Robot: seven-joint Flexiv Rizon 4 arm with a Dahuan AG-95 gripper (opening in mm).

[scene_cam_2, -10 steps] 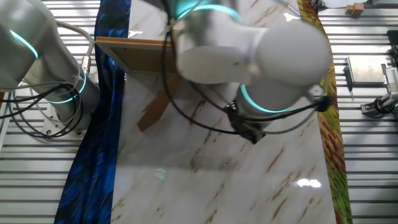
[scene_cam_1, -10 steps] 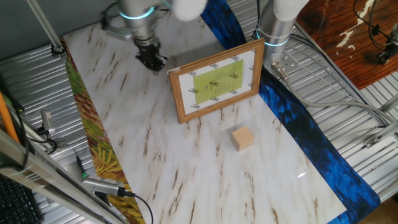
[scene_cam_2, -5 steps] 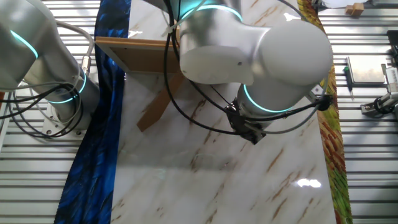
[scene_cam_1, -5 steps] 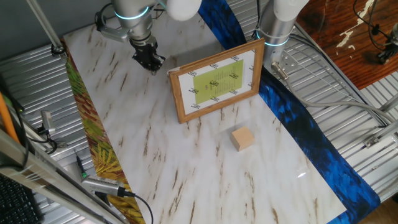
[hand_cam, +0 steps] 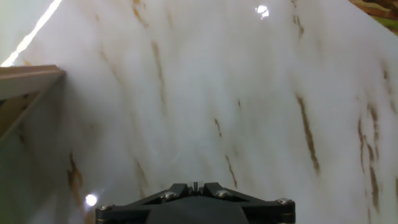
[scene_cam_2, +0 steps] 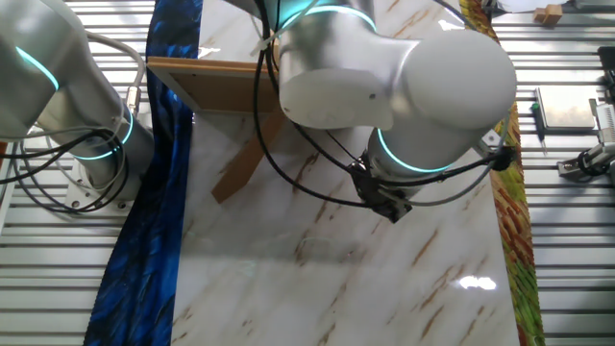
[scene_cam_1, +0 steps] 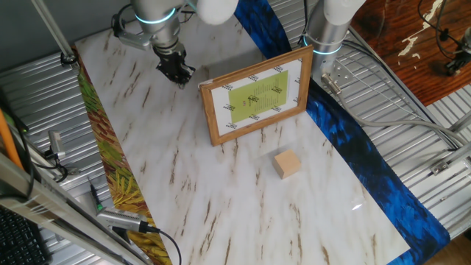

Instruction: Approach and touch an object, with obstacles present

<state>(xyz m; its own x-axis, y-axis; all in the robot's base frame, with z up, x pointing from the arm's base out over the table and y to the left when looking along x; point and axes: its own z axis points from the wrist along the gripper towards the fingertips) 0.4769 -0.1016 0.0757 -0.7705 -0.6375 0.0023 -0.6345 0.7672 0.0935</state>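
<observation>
The cube sits on the marble table in front of the picture frame, at about five o'clock from it and a little apart, nothing touching it. The frame stands upright, its printed side facing the cube; from the other fixed view only its brown back and prop leg show.

The gripper hangs over the table behind the frame, at about ten o'clock from it and well apart from the cube. Its fingers look drawn together with nothing between them, and the hand view shows them closed over bare marble, with the frame's edge at left.

Against the picture a second ago the gripper has shifted slightly toward the table's far left corner; since half a second ago it has barely moved. Cube and frame lie as before.

A blue patterned strip borders one long edge of the table, a yellow-green leafy strip the other. Ribbed metal decking surrounds it, with cables trailing across.
</observation>
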